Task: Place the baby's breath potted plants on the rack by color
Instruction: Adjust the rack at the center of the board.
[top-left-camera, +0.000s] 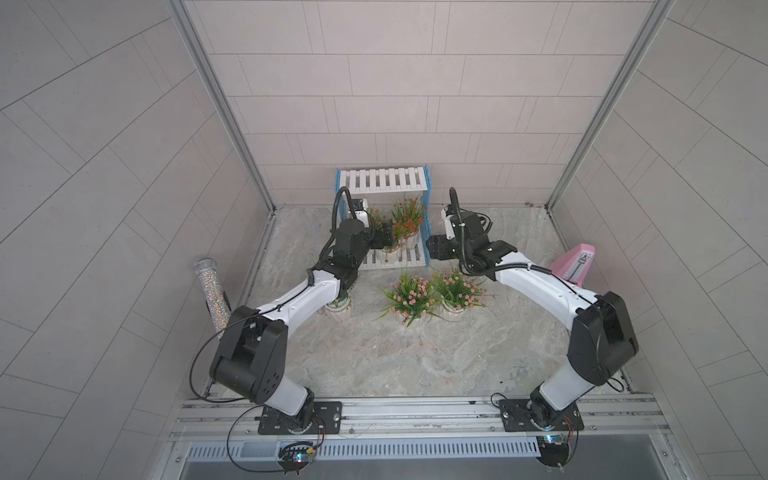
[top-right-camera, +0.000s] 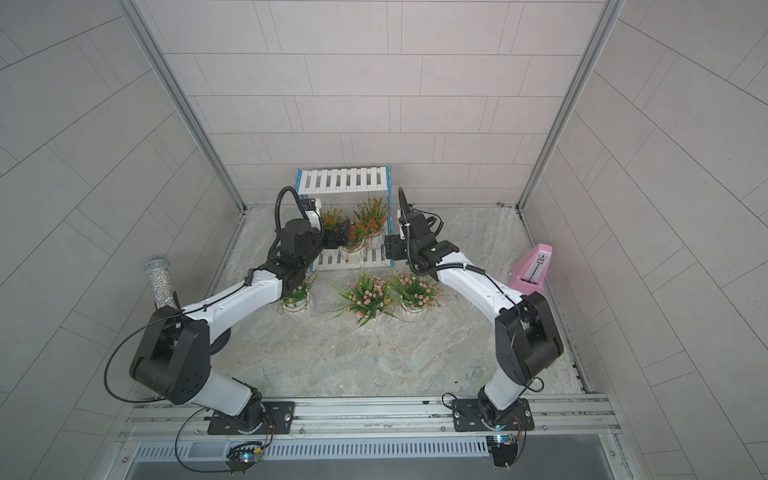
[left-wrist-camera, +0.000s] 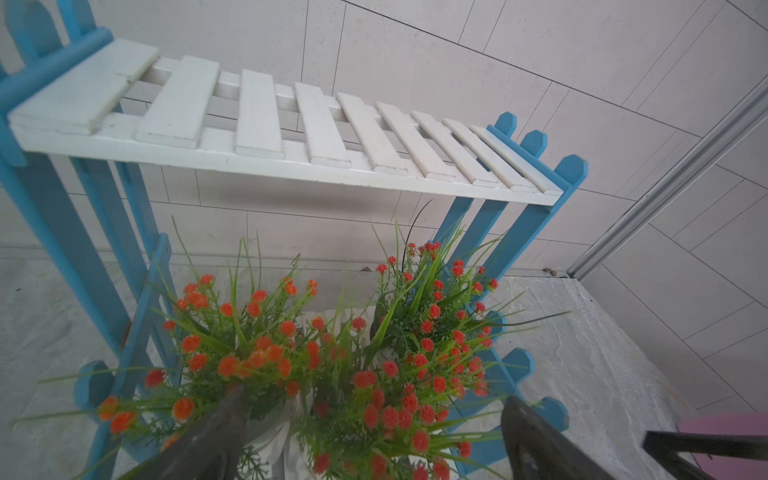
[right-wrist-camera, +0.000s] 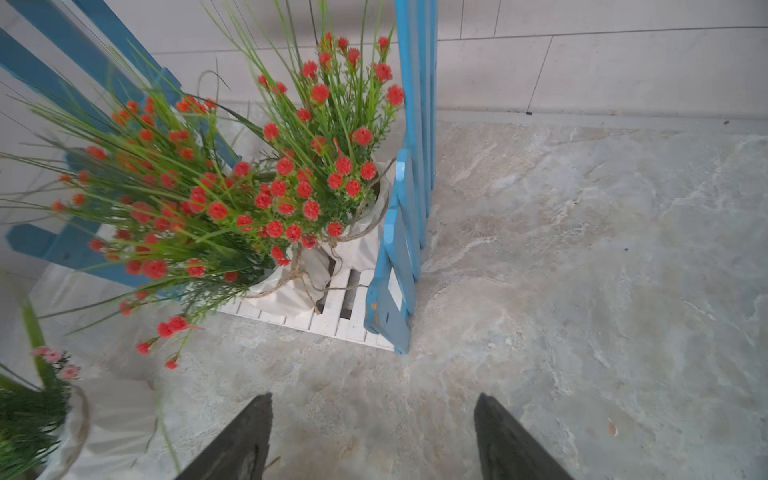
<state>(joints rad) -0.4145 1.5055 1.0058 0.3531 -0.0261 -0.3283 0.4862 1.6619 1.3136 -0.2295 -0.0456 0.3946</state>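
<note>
**Red plants shelved, pink ones on the surface**

Three red plants (left-wrist-camera: 399, 332) stood on the lower shelf of the rack (top-left-camera: 382, 179). The rack sat at the back of a marbled surface (top-left-camera: 395, 361), against grey-tiled walls (top-left-camera: 374, 104). Three pink plants (top-left-camera: 411, 297) stood on the surface in front, one partly under the left arm. The left fingers (left-wrist-camera: 208, 440) were spread wide astride the middle red plant's foliage, gripping nothing. The right fingers (right-wrist-camera: 237, 440) hung apart and empty above bare surface, just beside the rack's right side panel.
</note>
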